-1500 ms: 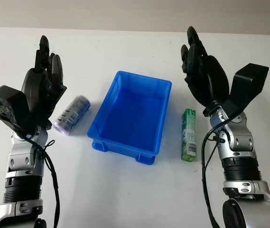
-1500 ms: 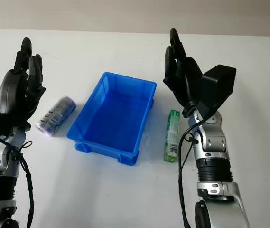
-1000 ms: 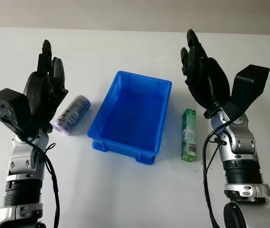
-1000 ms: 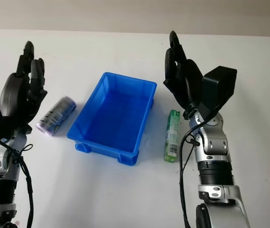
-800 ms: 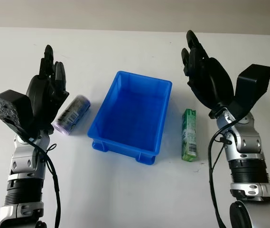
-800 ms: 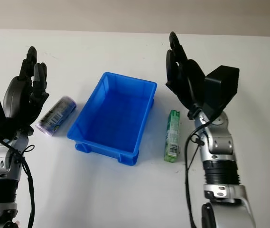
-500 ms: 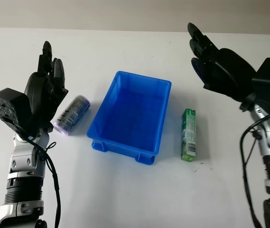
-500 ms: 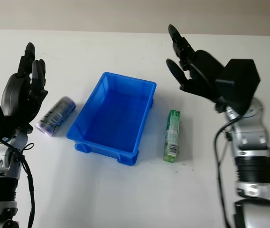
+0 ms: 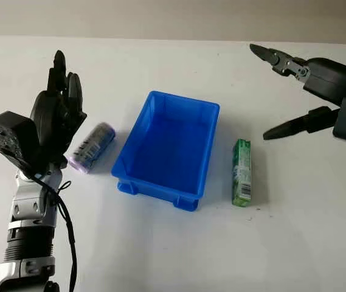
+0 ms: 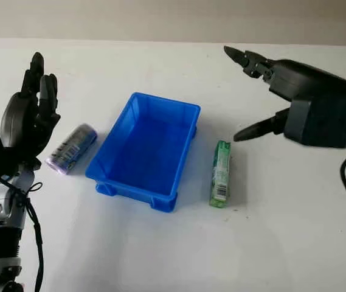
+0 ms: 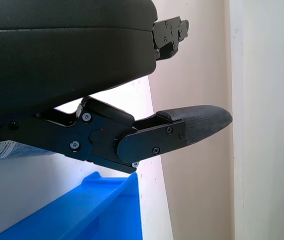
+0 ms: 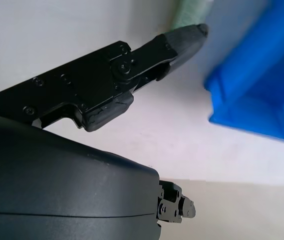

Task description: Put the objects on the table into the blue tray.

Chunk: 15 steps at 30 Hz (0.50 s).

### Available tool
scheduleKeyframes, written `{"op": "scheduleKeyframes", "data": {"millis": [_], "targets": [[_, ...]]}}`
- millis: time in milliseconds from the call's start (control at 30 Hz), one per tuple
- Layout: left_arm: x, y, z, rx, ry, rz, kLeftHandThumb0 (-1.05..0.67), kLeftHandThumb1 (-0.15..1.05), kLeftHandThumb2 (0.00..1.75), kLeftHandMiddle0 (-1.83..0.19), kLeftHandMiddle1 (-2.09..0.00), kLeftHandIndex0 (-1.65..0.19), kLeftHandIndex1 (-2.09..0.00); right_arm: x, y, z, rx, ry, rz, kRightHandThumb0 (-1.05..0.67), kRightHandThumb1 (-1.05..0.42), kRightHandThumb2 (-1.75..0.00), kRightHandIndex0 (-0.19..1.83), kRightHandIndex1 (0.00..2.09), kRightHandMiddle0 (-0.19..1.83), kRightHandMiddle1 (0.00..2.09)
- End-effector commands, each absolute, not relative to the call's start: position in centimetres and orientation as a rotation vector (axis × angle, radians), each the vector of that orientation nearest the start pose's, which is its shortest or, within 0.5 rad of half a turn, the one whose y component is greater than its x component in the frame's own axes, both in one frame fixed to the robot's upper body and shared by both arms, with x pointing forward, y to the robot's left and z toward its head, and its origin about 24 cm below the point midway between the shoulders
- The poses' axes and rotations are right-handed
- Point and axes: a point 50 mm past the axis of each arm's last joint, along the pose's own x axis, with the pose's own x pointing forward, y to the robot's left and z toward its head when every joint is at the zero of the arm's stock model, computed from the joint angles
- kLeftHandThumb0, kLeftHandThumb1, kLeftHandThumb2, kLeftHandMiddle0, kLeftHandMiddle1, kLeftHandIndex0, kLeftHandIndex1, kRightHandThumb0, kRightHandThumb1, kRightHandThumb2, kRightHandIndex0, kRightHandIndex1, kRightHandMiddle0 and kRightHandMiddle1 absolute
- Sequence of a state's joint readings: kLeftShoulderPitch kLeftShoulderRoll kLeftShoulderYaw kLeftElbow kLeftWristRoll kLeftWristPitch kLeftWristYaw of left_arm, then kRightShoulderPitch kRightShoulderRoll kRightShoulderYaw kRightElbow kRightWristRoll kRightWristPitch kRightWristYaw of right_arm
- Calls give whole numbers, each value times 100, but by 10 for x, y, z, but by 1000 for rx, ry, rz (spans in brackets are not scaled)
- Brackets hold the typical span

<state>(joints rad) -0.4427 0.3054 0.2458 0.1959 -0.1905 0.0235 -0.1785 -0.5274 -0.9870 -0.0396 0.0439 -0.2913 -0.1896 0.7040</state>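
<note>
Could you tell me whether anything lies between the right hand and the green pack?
Nothing visible does. The right hand is open above the table, beyond and to the right of the green pack, with bare tabletop between them.

No legible text in any view. Purple can [image 9: 90,148], just left of the blue tray: white label panel carries print, too small to read. Green pack [image 9: 241,172], toward the table's right edge, just beside the blue tray [image 9: 137,133]: white patches with markings, unreadable. Tray and hands unmarked.
</note>
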Motion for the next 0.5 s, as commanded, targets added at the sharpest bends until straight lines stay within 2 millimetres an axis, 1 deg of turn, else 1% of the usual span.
{"op": "scheduleKeyframes", "data": {"millis": [0,67,167,200,333,467], "targets": [[326,238,153,69,-295,0,-80,105,66,18,-5,19,-2,294,-258,249,-1520,-186,461,-76,-85,-5,-11,6,-8,7],[326,240,152,70,-290,0,-80,105,66,19,-5,19,-1,294,-258,248,-1545,-197,470,-77,-85,-5,-10,6,-7,7],[328,241,153,64,-290,8,-81,105,66,18,-5,18,-1,292,-260,246,-1648,-201,529,-81,-87,-6,-10,6,-6,7],[328,241,153,62,-291,11,-81,105,66,17,-6,17,-2,291,-261,246,-1668,-204,541,-80,-88,-6,-7,7,-4,7],[329,239,155,62,-293,-3,-80,105,66,18,-5,18,-2,288,-260,238,-1759,-275,608,-78,-87,-6,7,10,12,10],[329,237,155,56,-292,-9,-80,105,66,18,-5,18,-3,286,-256,230,-1801,-329,656,-72,-86,-5,15,10,20,10]]}}
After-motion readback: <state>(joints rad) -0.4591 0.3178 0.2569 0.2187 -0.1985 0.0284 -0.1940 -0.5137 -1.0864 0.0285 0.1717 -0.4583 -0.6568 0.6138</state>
